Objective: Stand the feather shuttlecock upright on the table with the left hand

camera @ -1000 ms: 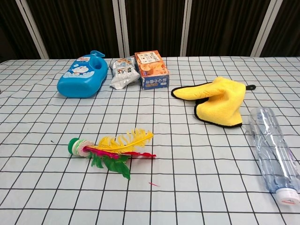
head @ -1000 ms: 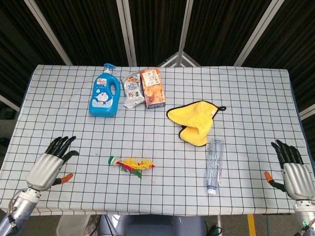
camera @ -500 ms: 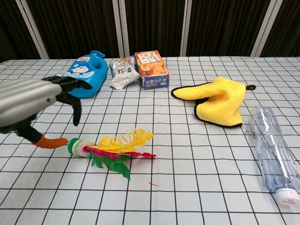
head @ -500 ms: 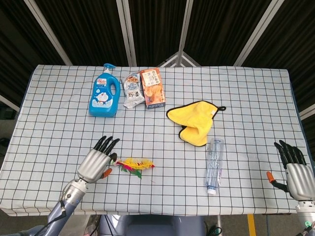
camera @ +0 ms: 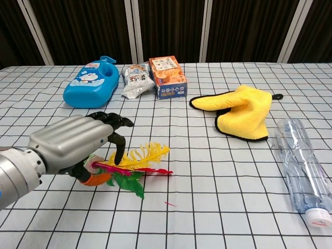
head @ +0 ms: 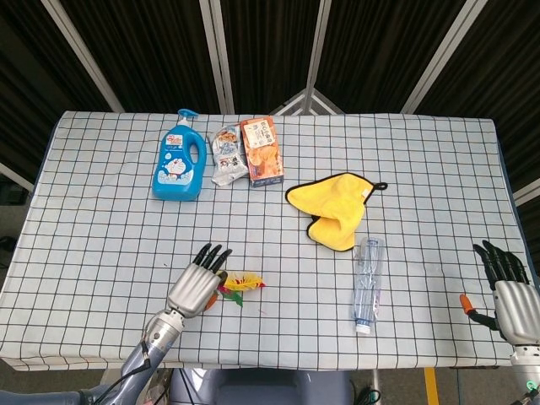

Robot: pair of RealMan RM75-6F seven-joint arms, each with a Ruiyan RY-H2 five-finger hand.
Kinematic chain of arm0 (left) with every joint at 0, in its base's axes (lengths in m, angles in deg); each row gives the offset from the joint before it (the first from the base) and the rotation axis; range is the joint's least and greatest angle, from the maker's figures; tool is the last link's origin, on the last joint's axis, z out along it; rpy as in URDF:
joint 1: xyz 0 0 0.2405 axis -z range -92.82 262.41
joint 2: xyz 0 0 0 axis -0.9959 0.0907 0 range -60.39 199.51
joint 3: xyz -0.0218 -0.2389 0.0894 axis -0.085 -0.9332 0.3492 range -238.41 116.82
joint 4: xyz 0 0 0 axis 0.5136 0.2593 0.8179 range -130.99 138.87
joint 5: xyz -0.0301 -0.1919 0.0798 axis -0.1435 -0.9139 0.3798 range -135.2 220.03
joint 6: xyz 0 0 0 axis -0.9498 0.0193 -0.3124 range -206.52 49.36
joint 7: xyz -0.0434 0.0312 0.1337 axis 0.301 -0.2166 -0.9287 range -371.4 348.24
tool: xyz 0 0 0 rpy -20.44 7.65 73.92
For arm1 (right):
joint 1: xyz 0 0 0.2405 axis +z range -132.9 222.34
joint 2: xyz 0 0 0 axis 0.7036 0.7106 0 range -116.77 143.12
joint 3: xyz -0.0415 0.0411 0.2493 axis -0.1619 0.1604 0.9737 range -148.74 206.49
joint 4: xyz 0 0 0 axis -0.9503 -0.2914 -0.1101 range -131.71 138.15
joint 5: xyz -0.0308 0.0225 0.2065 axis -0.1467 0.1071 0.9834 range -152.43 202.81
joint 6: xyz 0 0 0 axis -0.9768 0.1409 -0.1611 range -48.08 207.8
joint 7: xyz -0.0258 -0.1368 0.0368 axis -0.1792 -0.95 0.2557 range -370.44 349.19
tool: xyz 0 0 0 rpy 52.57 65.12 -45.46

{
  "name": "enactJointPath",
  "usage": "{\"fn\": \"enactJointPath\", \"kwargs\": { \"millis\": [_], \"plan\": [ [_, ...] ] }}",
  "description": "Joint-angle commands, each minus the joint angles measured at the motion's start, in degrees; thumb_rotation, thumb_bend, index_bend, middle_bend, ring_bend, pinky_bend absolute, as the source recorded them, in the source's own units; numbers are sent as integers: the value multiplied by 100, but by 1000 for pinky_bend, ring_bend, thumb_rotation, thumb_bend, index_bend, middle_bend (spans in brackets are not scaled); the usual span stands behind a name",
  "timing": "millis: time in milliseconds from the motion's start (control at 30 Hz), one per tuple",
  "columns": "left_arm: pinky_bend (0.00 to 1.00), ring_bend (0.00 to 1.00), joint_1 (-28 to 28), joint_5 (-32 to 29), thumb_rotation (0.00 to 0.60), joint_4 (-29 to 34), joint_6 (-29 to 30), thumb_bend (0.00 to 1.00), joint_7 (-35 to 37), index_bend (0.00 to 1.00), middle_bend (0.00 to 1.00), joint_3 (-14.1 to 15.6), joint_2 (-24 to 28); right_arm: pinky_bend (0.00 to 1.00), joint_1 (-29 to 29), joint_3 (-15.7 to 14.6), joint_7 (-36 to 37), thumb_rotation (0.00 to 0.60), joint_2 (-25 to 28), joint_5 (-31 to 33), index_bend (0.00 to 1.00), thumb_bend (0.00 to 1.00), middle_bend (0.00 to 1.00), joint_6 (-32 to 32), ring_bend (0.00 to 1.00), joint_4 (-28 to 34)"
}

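Note:
The feather shuttlecock (camera: 136,161) lies flat on the checked tablecloth, yellow, red and green feathers pointing right; its feathers (head: 242,283) also show in the head view. My left hand (camera: 78,142) hovers over its base end, fingers spread and arched above it, the base hidden behind the palm. In the head view the left hand (head: 199,283) covers the shuttlecock's left end. Whether the fingers touch it I cannot tell. My right hand (head: 506,287) rests open at the table's near right corner, holding nothing.
A clear plastic bottle (camera: 301,163) lies on its side at the right. A yellow cloth (camera: 243,112) is behind it. At the back stand a blue detergent bottle (camera: 92,85), a snack bag (camera: 136,80) and an orange box (camera: 167,77).
My left hand has travelled right from the table's left edge to sit over the shuttlecock's base. The shuttlecock has not moved. The right hand has barely moved.

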Motion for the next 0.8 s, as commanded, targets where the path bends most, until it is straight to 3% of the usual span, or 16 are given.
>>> {"fn": "enactJointPath", "kwargs": {
  "millis": [33,667,800],
  "plan": [
    [0,0,29,-26,600,-40,23,457,9,505,63,27,-74,0,0,2,5,600,3,-6,0,394,0,-5,0,7],
    [0,0,81,-99,600,-109,203,497,86,520,64,130,-33,0,-7,0,-13,600,-4,-11,0,393,0,-8,0,2],
    [0,0,103,-118,600,-114,225,547,133,543,71,145,-36,0,-7,0,-11,600,-4,-16,0,394,0,-9,0,4]
  ]
}}
